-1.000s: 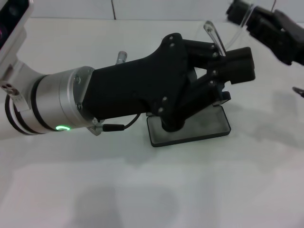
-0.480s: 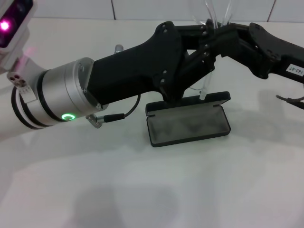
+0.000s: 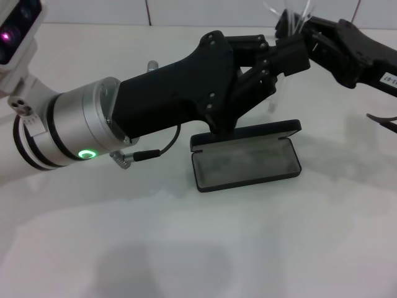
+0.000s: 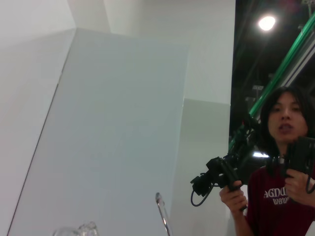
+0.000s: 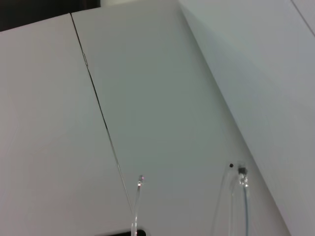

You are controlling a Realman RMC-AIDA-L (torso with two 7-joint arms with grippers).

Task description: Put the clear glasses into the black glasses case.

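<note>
Above the open black glasses case [image 3: 246, 162], both grippers meet at the clear glasses [image 3: 290, 15] held aloft, apparently to fold the arms; I can't tell either grip.

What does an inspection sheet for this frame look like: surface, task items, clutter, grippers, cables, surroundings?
Surface: white table, bare in front.
Job's things: black glasses case lies open on the table, grey lining up, nothing inside; clear glasses held high above and behind it, arms showing in both wrist views.
Clutter: nothing seen.
Grippers: left gripper and right gripper meet at the glasses, above the case.
Cables: thin black cable loops under the left arm.
Surroundings: white wall panels; person holding handheld controllers in the left wrist view.
</note>
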